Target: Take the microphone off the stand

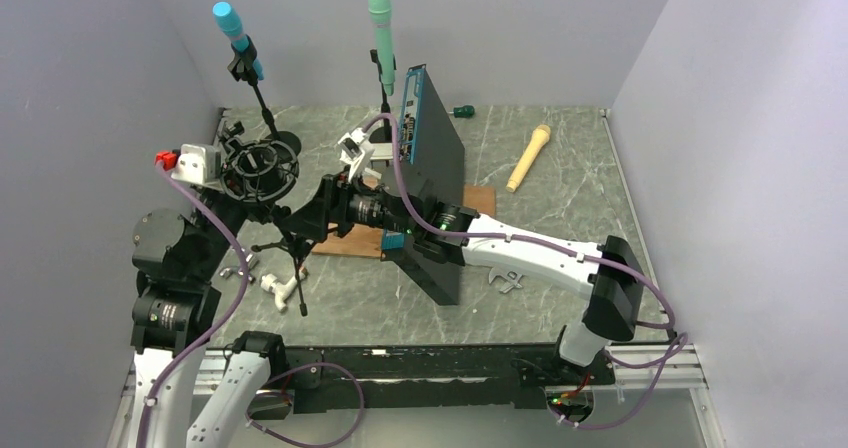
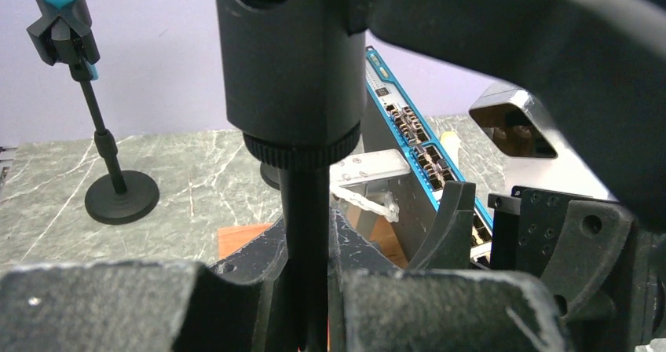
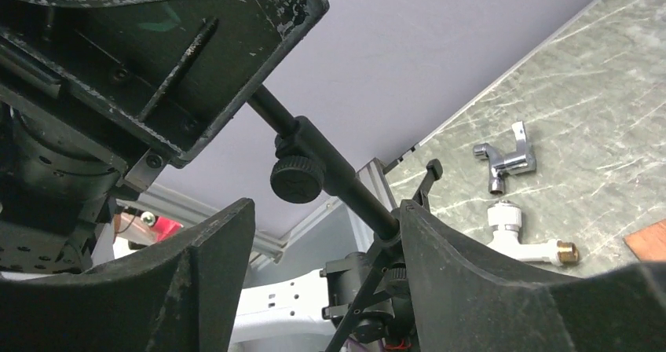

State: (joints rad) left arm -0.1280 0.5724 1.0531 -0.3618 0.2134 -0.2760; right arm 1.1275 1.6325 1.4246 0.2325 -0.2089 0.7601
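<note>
A black tripod stand point(image 1: 290, 253) is held in the air over the left of the table and carries a black shock-mount ring point(image 1: 262, 166). In the left wrist view a thick black cylinder point(image 2: 287, 61), seemingly the microphone, sits straight above the thin stand pole point(image 2: 306, 210). My left gripper point(image 2: 308, 242) is shut on that pole. My right gripper point(image 1: 306, 213) reaches in from the right beside the mount. In its own view the right gripper point(image 3: 326, 210) is open, with the pole and tripod hub between its fingers. The pole point(image 3: 345, 183) runs down past the inner edge of the right-hand finger point(image 3: 471, 281) to the tripod hub.
A blue microphone point(image 1: 232, 23) and a green microphone point(image 1: 380, 13) stand on stands at the back. A tan microphone point(image 1: 528, 156) lies at the right. A black network switch point(image 1: 435, 168) stands on edge over a wooden board point(image 1: 350, 240). A chrome fitting point(image 3: 506, 157) and a white tap point(image 3: 518, 238) lie near the tripod.
</note>
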